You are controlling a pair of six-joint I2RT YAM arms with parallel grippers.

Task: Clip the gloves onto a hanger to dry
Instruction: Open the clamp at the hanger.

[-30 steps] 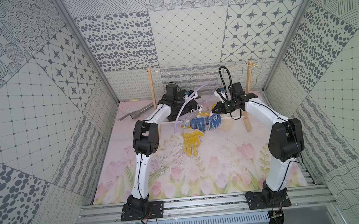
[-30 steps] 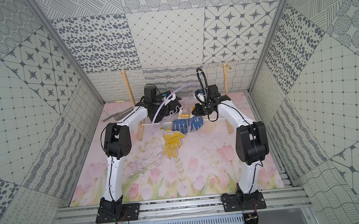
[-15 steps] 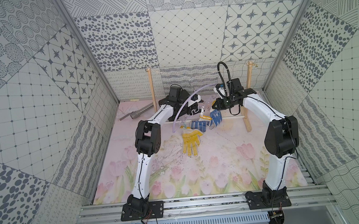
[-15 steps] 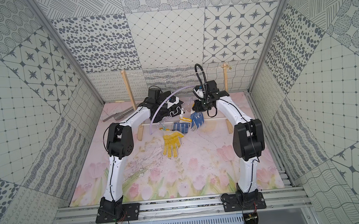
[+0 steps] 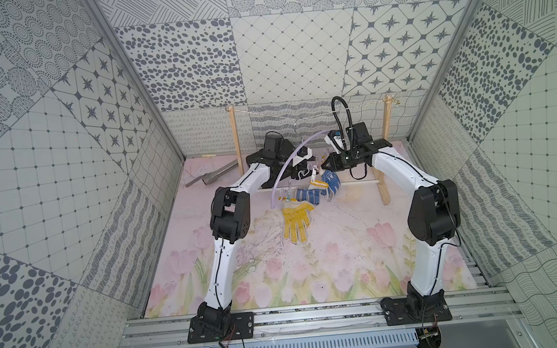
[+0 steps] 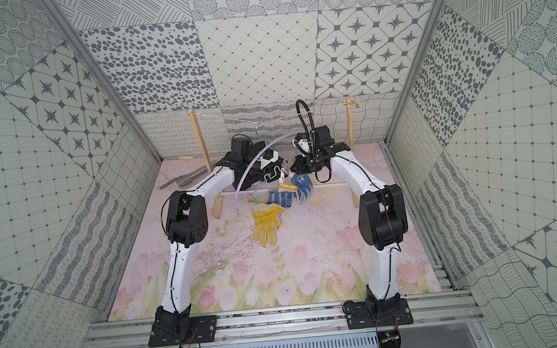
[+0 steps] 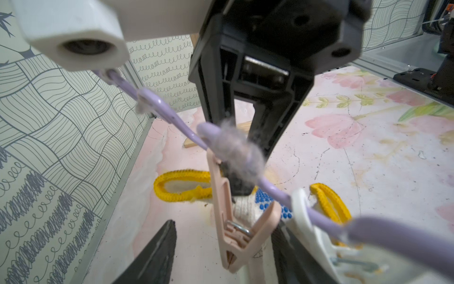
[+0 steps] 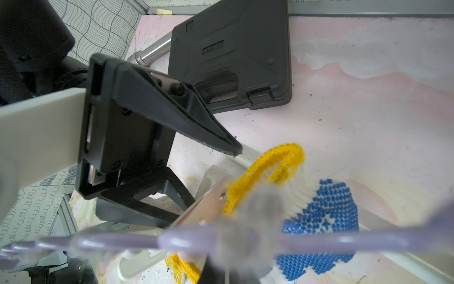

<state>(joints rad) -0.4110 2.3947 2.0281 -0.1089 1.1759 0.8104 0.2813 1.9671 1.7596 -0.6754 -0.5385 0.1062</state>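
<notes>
In both top views the lilac hanger point(image 5: 283, 170) point(image 6: 246, 174) arcs between my arms, its wire hook up by the string. My right gripper point(image 5: 324, 169) point(image 7: 237, 189) is shut on the knit cuff of a blue-dotted glove point(image 5: 332, 181) point(image 8: 326, 221), holding it up against a pink peg point(image 7: 231, 233) on the hanger. That peg stands between the open fingers of my left gripper point(image 7: 224, 225); one finger point(image 7: 157, 253) is well clear of it. A second blue glove point(image 5: 308, 195) and a yellow-dotted glove point(image 5: 295, 223) are clipped to the hanger. Lint and the hanger blur my right jaws in the right wrist view.
A two-post wooden frame point(image 5: 235, 137) with a string stands at the back, its low crossbar behind the gloves. A black case point(image 8: 233, 56) lies under my left arm, and a metal tube point(image 5: 212, 175) lies at the back left. Patterned walls enclose the floral mat point(image 5: 346, 262).
My right gripper has carried one blue glove by its cuff slightly left to the hanger's peg. My left jaws have narrowed slightly around the peg.
</notes>
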